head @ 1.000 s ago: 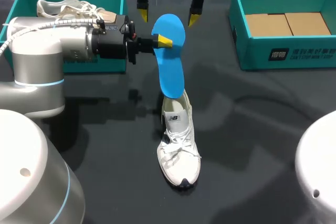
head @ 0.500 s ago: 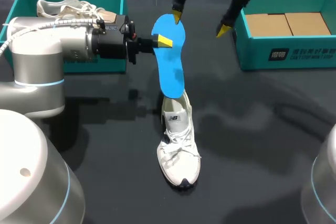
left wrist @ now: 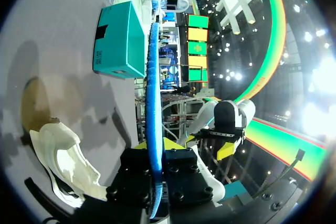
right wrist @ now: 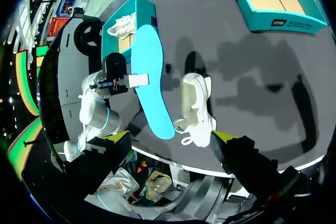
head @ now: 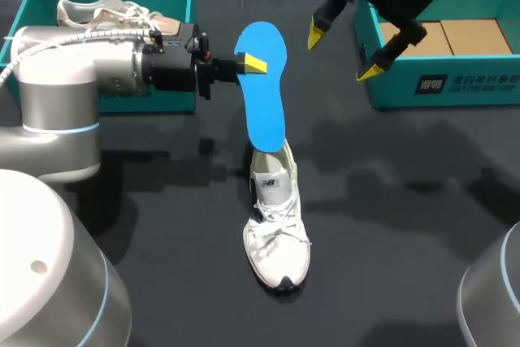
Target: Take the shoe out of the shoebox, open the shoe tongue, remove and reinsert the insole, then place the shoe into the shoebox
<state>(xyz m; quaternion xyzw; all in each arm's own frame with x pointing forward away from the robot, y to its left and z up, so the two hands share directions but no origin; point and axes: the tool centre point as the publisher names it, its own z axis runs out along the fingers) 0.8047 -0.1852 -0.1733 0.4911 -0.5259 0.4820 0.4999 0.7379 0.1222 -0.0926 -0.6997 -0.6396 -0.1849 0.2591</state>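
One blue insole [head: 264, 87] is level in the air, clear of the white shoe [head: 276, 225], clamped in the left tool [head: 249, 63]. Well beyond the shoe, the right tool [head: 343, 54] hangs spread apart.

Dk glossy table [head: 422, 225], soft shadows

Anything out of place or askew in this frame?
Only the blue insole: it is out of the white shoe, held level by the left pincer, high above the table. Nothing spilled or damaged.
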